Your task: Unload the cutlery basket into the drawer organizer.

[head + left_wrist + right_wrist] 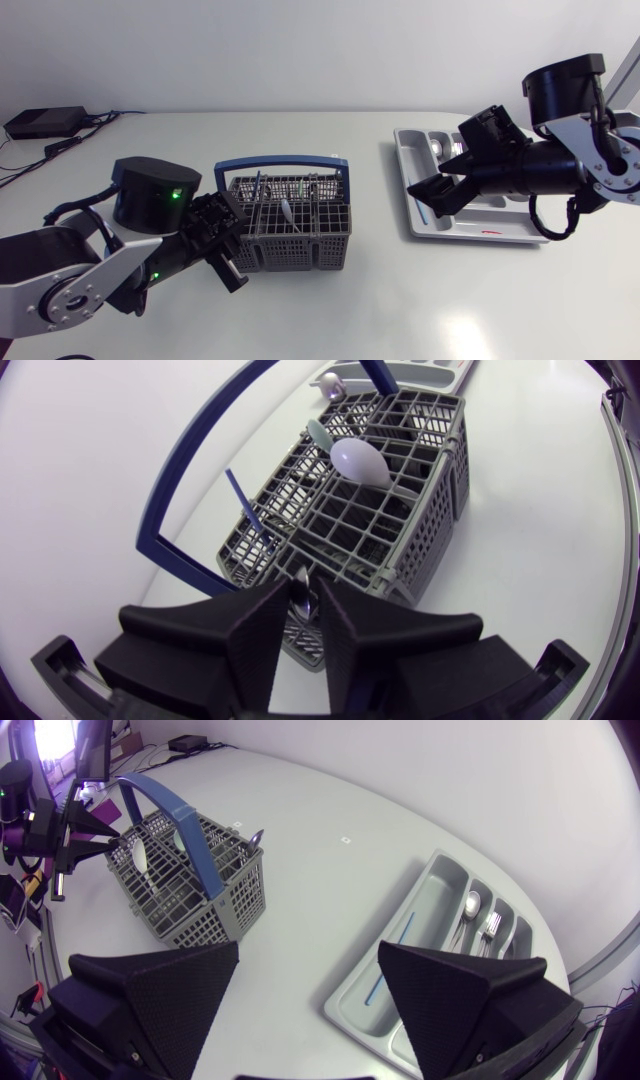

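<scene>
The grey cutlery basket [290, 228] with a blue handle stands left of the table's middle. My left gripper [233, 258] is at its left end. In the left wrist view the left gripper [304, 584] is partly open around a silver utensil [304, 596] that stands in the nearest compartment. A white spoon [360, 462] and a thin blue stick [245, 510] stand in compartments further in. The white drawer organizer [520, 236] lies at the right. My right gripper [438, 196] hovers over its left part, open and holding nothing. The right wrist view shows the right gripper [309, 950], the organizer [432, 892] under it and the basket [190, 885] ahead.
The organizer holds a blue utensil [385, 965] in its long slot and silver cutlery [478, 915] in the slots beyond. A small red mark [490, 233] shows on its front rim. A black box [45, 122] with cables sits at the table's back left corner.
</scene>
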Action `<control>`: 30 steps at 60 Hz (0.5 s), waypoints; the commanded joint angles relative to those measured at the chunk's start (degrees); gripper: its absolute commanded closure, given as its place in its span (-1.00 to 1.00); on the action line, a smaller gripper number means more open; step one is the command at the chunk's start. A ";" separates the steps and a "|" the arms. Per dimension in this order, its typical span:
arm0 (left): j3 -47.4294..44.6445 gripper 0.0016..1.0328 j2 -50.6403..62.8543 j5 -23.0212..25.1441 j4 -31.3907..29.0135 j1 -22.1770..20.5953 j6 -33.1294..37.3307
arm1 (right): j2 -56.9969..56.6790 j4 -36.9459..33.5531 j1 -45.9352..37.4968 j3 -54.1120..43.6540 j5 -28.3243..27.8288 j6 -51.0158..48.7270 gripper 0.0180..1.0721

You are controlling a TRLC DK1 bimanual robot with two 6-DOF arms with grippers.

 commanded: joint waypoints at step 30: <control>-0.35 0.58 -7.54 -0.33 -0.34 -1.02 -0.37 | -2.06 0.35 0.62 -2.72 0.32 1.29 -0.91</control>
